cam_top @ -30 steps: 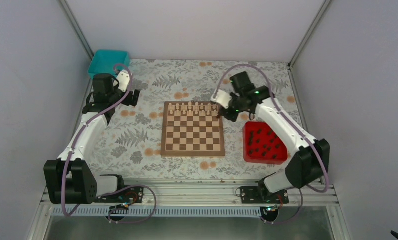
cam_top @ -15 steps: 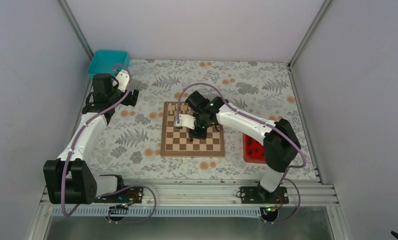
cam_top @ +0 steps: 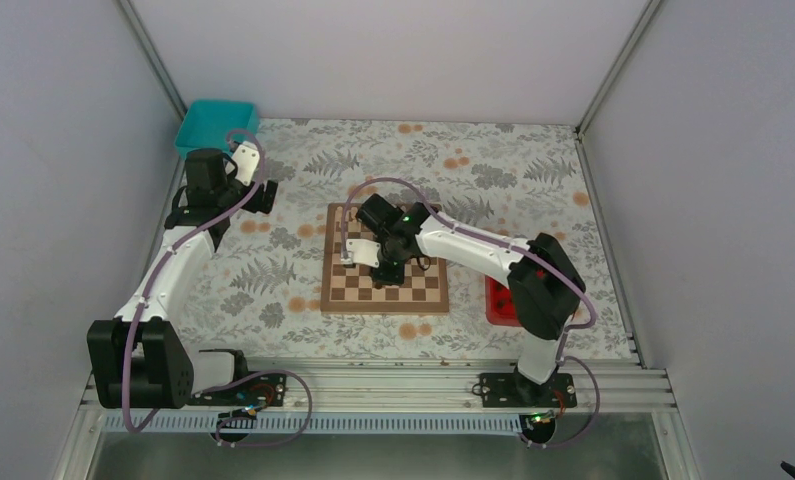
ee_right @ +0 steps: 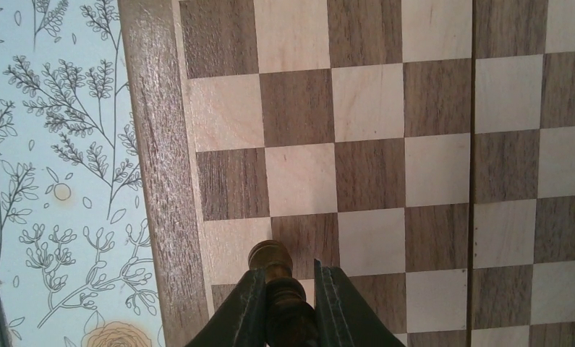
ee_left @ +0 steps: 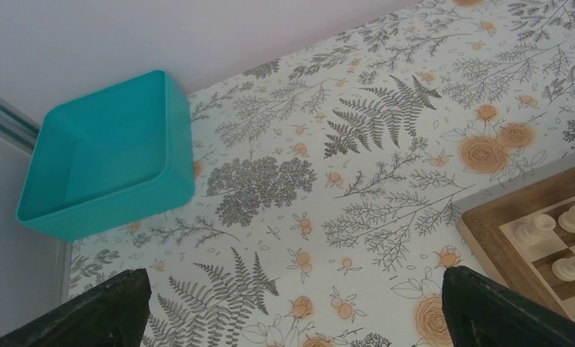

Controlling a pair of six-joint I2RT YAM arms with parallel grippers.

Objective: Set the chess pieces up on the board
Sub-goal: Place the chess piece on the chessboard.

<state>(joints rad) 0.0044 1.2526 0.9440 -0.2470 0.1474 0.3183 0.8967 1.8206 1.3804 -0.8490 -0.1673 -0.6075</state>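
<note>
The wooden chessboard (cam_top: 358, 290) lies mid-table. My right gripper (cam_top: 387, 277) reaches over its near half. In the right wrist view my right gripper (ee_right: 288, 278) is shut on a dark brown chess piece (ee_right: 271, 257). It holds the piece low over squares beside the board's rim (ee_right: 158, 144). Other dark pieces lie in the red tray (cam_top: 497, 300), mostly hidden by my right arm. My left gripper (cam_top: 260, 196) is off the board's far left. It is open and empty in the left wrist view (ee_left: 295, 318), above the flowered cloth.
A teal bin (cam_top: 216, 125) stands at the far left corner and also shows in the left wrist view (ee_left: 103, 152). Cream pieces (ee_left: 537, 228) stand on the board's far rows. Grey walls close in the table on three sides.
My right arm has swung left from beside the board's far right corner to over the board's near half, carrying the dark piece. It now covers most of the red tray. The left arm has not moved.
</note>
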